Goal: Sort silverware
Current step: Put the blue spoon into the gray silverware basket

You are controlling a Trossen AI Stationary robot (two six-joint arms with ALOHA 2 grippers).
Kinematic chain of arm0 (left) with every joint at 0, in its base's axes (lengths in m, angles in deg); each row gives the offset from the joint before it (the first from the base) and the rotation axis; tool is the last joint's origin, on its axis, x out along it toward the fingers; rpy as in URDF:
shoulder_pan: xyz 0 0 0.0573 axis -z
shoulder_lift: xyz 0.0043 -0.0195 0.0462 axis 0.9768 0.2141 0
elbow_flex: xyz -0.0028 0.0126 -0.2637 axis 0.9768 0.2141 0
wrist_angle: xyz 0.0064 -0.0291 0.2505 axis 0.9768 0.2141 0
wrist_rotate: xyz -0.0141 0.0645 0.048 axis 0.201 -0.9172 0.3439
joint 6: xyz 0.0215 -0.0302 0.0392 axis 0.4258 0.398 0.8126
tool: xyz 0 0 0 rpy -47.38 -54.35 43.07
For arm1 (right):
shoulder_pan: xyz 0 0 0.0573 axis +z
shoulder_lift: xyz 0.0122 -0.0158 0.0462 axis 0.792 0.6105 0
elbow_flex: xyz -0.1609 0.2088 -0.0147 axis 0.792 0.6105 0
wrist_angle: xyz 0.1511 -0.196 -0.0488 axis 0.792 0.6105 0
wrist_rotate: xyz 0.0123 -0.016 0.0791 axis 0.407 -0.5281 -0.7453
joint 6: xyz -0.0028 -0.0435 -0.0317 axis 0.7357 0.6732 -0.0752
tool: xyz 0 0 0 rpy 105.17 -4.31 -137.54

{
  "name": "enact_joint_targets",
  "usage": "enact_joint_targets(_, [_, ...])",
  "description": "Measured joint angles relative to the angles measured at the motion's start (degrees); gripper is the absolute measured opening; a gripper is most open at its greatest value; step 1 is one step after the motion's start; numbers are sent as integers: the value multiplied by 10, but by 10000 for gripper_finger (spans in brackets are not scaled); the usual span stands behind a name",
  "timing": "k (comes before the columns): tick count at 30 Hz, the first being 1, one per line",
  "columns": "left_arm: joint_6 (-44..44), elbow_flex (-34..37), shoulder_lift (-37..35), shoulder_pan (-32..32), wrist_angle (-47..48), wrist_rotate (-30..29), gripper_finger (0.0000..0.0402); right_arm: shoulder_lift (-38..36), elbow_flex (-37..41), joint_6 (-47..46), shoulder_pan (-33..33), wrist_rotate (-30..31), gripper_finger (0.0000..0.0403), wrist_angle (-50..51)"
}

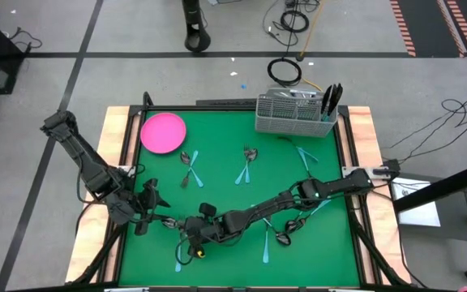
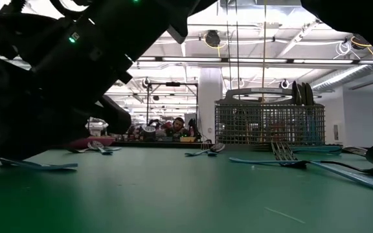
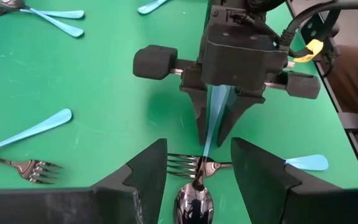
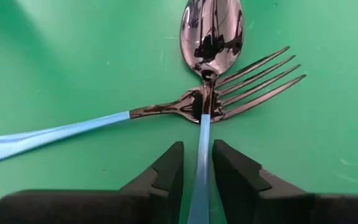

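A spoon with a dark mirror bowl [image 4: 211,31] and a light-blue handle lies with its neck across the neck of a dark fork [image 4: 247,81], whose blue handle [image 4: 42,137] runs off sideways on the green mat. My right gripper [image 4: 199,146] has reached across to the table's near left part [image 1: 194,235] and is closing on the spoon's handle. My left gripper [image 3: 199,144] faces it from the left [image 1: 156,212], open, with one finger on either side of the spoon's bowl [image 3: 194,202] and touching nothing. My right gripper has the spoon's light-blue handle [image 4: 201,163] between its two fingers, a short way behind the neck. The fingers slant down from above and lie along the handle. The spoon's neck rests on the fork, and its bowl points toward my left gripper.
The wire-mesh caddy [image 1: 294,115] stands at the far right edge with dark utensils [image 1: 331,99] upright in it. The pink plate [image 1: 163,131] sits at the far left. More blue-handled silverware lies mid-mat [image 1: 189,162] [image 1: 247,162] [image 1: 306,158] and near the front [image 1: 266,243].
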Motion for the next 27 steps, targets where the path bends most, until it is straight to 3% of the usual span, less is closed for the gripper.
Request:
enact_joint_targets(9, [0, 0, 0, 0, -1, -2, 180, 25, -2, -1, 0, 5, 9, -2])
enact_joint_targets(19, [-1, 0, 0, 0, -1, -5, 180, -17, 4, 40, 0, 3, 2, 29])
enact_joint_targets(27, [-5, 0, -3, 49, -14, -92, 180, -79, 3, 67, 4, 72, 1, 106])
